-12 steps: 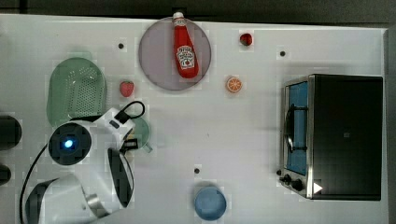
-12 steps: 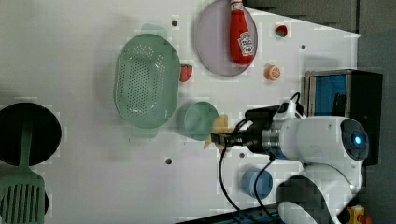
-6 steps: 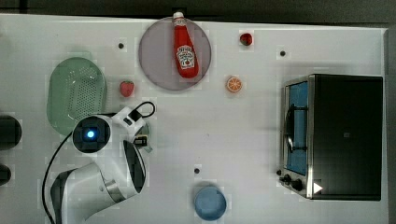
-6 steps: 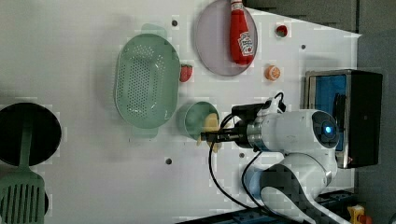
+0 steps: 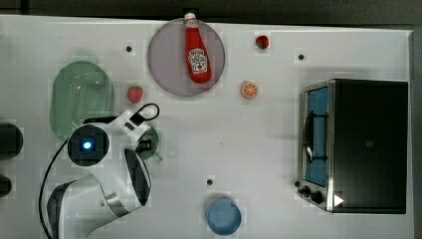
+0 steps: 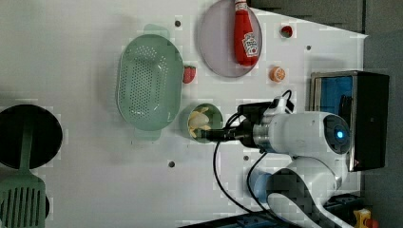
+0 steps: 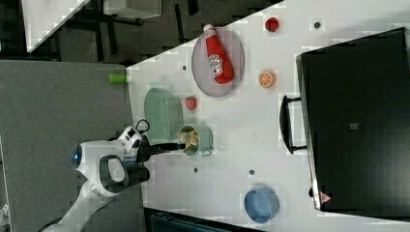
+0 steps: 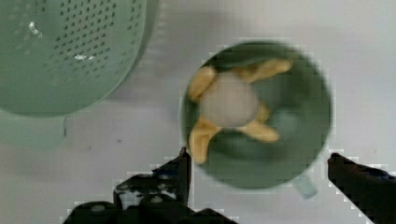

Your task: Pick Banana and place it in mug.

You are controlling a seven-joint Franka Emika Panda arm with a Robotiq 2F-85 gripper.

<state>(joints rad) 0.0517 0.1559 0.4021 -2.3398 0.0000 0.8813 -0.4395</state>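
In the left view, from left: the colander, then the mug just right of it, the banana lying inside. The gripper hangs above, jaws wide and empty. Lifting straight up should avoid clipping the rim.

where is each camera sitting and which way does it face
top view: straight overhead, looking down on the white table; the arm covers part of the mug.
left view: high, off one side; arm reaches toward the mug.
right view: high, opposite side; arm base by the table edge.
wrist view: on the arm, looking down into the mug at the banana; open tool.
Shared: ketchup bottle.
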